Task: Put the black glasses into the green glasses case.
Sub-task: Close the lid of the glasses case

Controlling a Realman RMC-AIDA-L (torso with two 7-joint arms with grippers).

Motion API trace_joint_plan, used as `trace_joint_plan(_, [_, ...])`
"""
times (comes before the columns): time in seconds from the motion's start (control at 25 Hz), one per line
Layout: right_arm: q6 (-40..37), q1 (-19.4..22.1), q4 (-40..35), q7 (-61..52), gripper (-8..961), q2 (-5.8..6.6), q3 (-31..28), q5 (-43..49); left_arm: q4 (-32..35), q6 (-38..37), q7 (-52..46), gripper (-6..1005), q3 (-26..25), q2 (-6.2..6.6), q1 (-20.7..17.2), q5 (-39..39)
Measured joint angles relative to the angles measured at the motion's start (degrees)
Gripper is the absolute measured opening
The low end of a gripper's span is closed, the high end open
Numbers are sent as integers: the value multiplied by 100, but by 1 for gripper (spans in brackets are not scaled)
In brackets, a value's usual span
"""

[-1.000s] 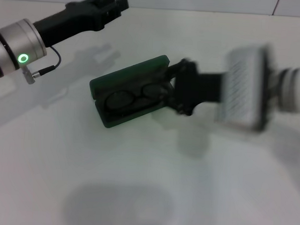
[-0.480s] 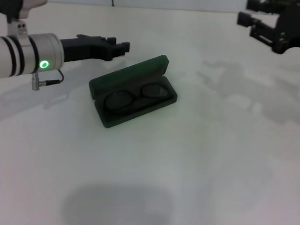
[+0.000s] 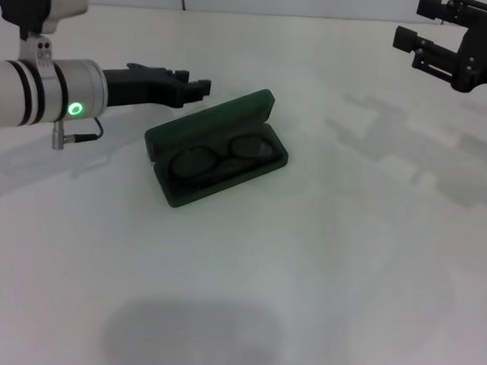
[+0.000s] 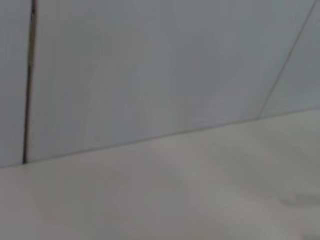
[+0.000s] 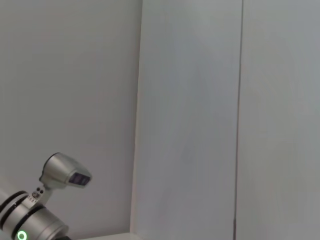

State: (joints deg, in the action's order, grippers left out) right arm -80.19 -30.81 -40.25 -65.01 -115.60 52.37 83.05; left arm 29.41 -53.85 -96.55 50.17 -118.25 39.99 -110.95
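Lying open on the white table (image 3: 321, 259), a little left of the middle of the head frame, the case (image 3: 215, 149) had its lid (image 3: 210, 124) tilted back toward the upper left and its tray toward the lower right. The glasses (image 3: 221, 160) rested inside the tray, both round lenses showing dark against the lining, the frame wholly within the green rim. The left gripper (image 3: 196, 83) reached in from the left edge at upper left, its silver wrist with a lit green ring near the frame's edge and its black fingers pointing right, above and just left of the lid, apart from it. Whether its jaws were spread or pressed together could not be told from this angle. The right gripper (image 3: 413, 35) hung in the upper right corner, well apart from the case, holding nothing; its two black fingers stood spread with a clear gap between them. The left wrist picture showed only a pale wall (image 4: 150, 70) meeting the table surface, with no fingers. The right wrist picture showed wall panels (image 5: 190, 110) and, in its lower left corner, the silver left arm (image 5: 35, 210) with its green light.
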Motion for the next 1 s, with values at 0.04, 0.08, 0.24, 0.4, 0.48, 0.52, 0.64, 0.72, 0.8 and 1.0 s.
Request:
trace_joint_plan(0.04, [-11,0,1,1,505,0,14,0,0,-7,-11,479,25,-1,0,-24])
trace_joint_plan(0.08, [-15,0,2,1,518,-2,22,-1,0,-39,-31,481,64,-6,4,-71])
trace_joint_plan(0.24, [-13,-14,7,3,555,-9,33,-3,30,-192,-44,486,198,-32,-7,-100])
trace_joint_plan(0.4, [13,-40,42,7,556,-17,31,-6,63,-399,40,492,236,-48,-29,-102])
trace_joint_plan(0.48, [39,-69,95,14,557,-16,28,-7,65,-487,246,495,281,-70,-51,-103])
trace_joint_plan(0.52, [60,-86,124,22,557,-17,27,-8,64,-503,367,496,315,-92,-66,-101])
trace_joint_plan(0.64, [159,-156,219,75,558,-16,30,-9,24,-509,686,501,505,-145,-97,-81])
trace_joint_plan(0.72, [192,-185,258,100,559,-15,33,-9,14,-491,771,503,651,-159,-113,-21])
trace_joint_plan(0.8, [204,-191,265,114,559,-15,32,-9,30,-478,822,506,694,-163,-124,134])
trace_joint_plan(1.0, [206,-190,269,148,560,-10,31,-9,119,-503,1008,513,641,-132,-231,860])
